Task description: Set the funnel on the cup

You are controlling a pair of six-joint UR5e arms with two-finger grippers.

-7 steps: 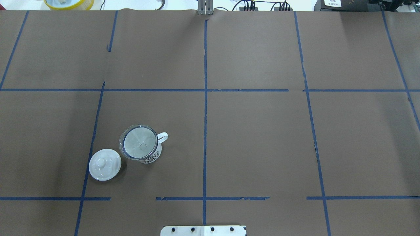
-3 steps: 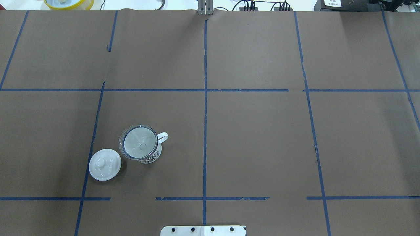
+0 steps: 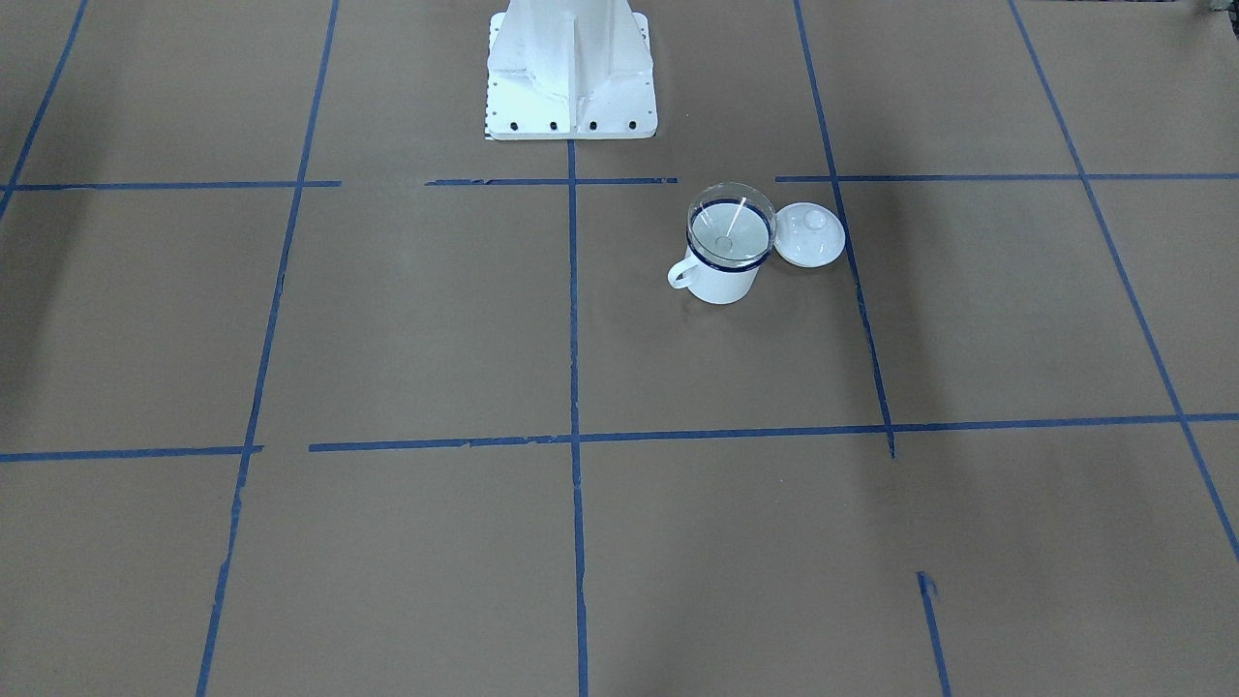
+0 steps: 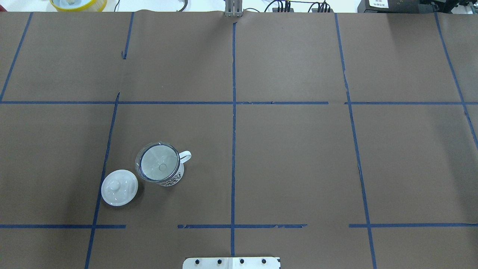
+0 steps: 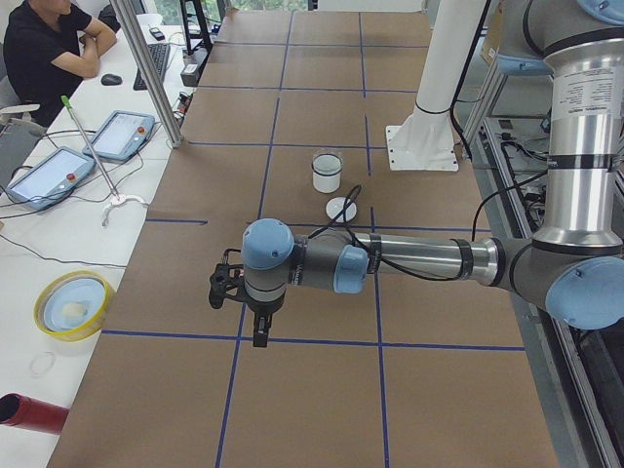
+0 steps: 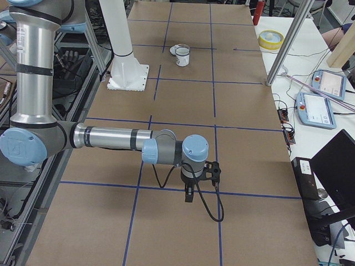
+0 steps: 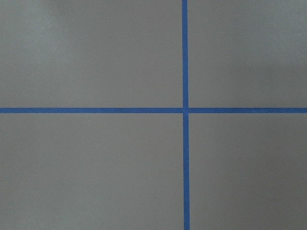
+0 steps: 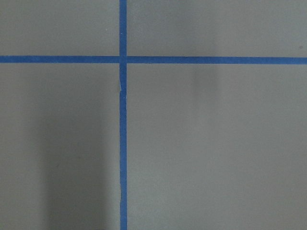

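Observation:
The clear funnel (image 4: 158, 164) sits in the mouth of the white cup (image 4: 172, 180), its rim standing above a dark blue ring. The cup's handle points right in the overhead view. Both show in the front view, the funnel (image 3: 731, 227) on the cup (image 3: 721, 283). Neither gripper shows in the overhead or front view. The left gripper (image 5: 260, 333) hangs over bare paper far from the cup (image 5: 327, 175). The right gripper (image 6: 189, 195) hangs at the table's other end. I cannot tell whether either is open or shut. Both wrist views show only brown paper and blue tape.
A round white lid with a knob (image 4: 119, 187) lies just left of the cup. The robot's white base (image 3: 571, 77) stands near the cup. A yellow bowl (image 4: 78, 3) sits past the table's far edge. A seated person (image 5: 49, 44) and tablets are at the side bench.

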